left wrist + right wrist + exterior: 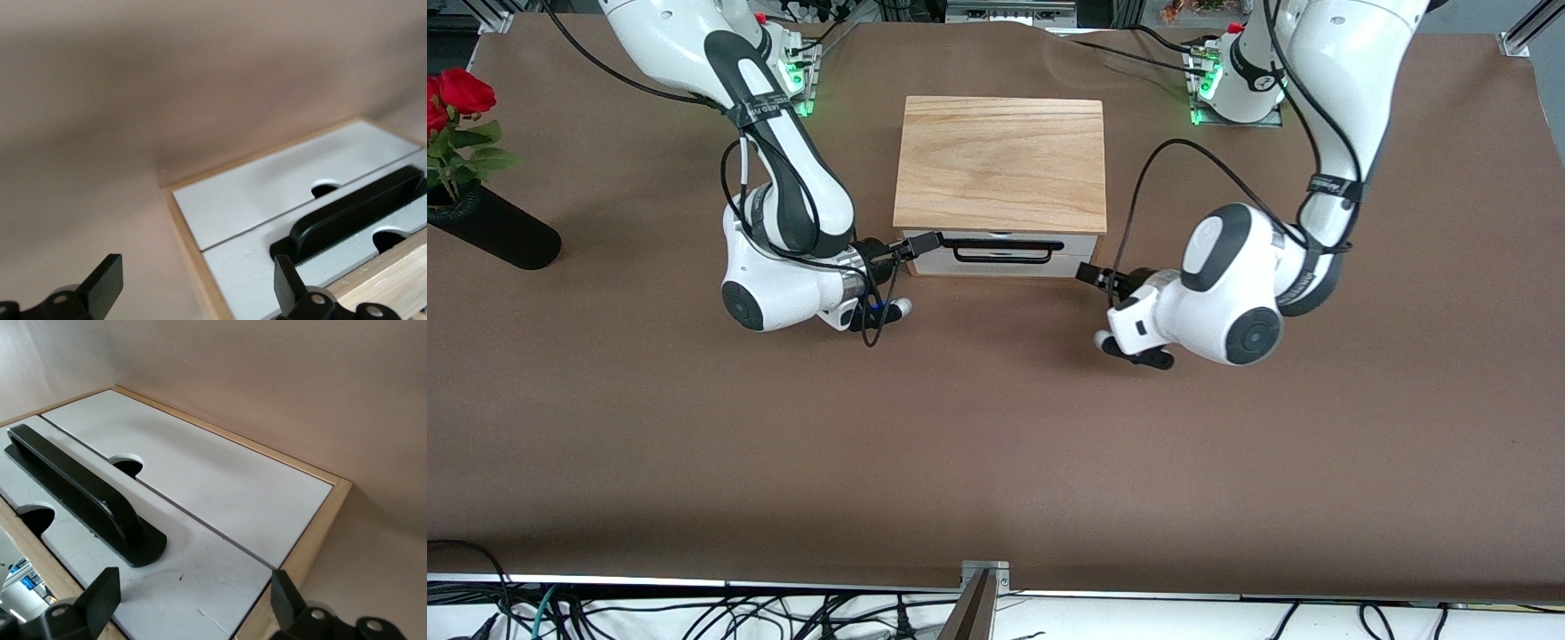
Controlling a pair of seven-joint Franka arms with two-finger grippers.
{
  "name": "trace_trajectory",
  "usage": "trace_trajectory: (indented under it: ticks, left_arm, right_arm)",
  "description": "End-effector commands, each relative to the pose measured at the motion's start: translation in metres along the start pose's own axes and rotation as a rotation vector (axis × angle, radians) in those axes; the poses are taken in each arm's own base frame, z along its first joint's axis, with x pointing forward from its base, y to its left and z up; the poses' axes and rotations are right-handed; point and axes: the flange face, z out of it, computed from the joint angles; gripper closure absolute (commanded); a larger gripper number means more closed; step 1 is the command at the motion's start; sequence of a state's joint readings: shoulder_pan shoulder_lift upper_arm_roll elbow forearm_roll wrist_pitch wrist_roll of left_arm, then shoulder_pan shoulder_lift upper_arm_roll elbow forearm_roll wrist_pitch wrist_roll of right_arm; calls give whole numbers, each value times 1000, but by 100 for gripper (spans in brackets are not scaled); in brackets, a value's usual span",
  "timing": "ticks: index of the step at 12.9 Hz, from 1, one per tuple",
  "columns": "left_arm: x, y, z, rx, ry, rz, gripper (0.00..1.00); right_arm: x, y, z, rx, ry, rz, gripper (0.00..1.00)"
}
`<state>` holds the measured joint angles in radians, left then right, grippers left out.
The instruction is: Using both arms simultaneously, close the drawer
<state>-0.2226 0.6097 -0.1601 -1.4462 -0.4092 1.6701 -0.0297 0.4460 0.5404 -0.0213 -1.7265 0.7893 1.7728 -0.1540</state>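
Brown paper covers the bench (996,427), bare and wide toward the front camera. At mid-bench the oak casing (1000,164) holds the drawer (1000,253), its white front flush. Left end effector (1089,274) and right end effector (925,243), fingers apart, flank the front's ends.

White drawer (1003,252) front with black handle (1003,258), light oak casing (1001,163), brown table (996,427), red roses (454,93)
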Motion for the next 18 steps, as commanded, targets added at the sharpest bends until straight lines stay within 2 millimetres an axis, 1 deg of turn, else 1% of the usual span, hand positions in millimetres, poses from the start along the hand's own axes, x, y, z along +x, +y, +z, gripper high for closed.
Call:
trace_trajectory:
  ticks: [1, 2, 4, 5, 6, 7, 8, 9, 10, 11, 12, 13, 14, 15, 16, 17, 18]
  left_arm:
    - [-4, -26, -52, 40, 73, -14, 0]
    - [-7, -40, -67, 64, 97, -24, 0]
    - [-19, -53, -97, 121, 144, -32, 0]
    - [-25, -60, -113, 153, 168, -38, 0]
    - [-35, -62, -130, 180, 198, -40, 0]
    - [-47, -66, -152, 212, 234, -47, 0]
    - [-61, -68, -174, 245, 268, -50, 0]
    - [-79, -65, -194, 258, 304, -51, 0]
    - [-104, -55, -218, 275, 343, -50, 0]
    - [-123, -54, -228, 302, 357, -55, 0]
    - [-144, -57, -244, 341, 385, -70, 0]
    - [-161, -57, -253, 384, 405, -78, 0]
    - [-178, -52, -255, 462, 411, -78, 0]
    - [-193, -43, -254, 491, 418, -81, 0]
    - [-205, -38, -248, 493, 415, -80, 0]
    - [-217, -37, -241, 500, 414, -81, 0]
    - [-222, -40, -236, 503, 410, -85, 0]
  right_arm:
    - [-23, -19, -11, -24, -30, -18, 0]
    - [-23, -24, -23, -24, -6, -30, 0]
    - [-25, -17, -57, -34, 52, -33, 0]
    - [-28, -10, -84, -88, 94, -39, 0]
    - [-34, -12, -123, -218, 138, -72, 0]
    - [-42, -12, -153, -344, 158, -93, 0]
    - [-48, -11, -173, -461, 174, -110, 0]
    - [-61, -17, -192, -548, 184, -139, 0]
    - [-67, -19, -203, -631, 179, -161, 0]
    - [-78, -27, -217, -665, 158, -157, 0]
    - [-93, -29, -239, -666, 158, -148, 0]
    - [-109, -33, -258, -660, 194, -144, 0]
    - [-132, -37, -277, -652, 236, -162, 0]
    - [-161, -36, -301, -657, 289, -166, 0]
    - [-189, -31, -333, -709, 357, -151, 0]
    - [-201, -17, -355, -753, 375, -159, 0]
    - [-209, -4, -366, -765, 338, -258, 0]
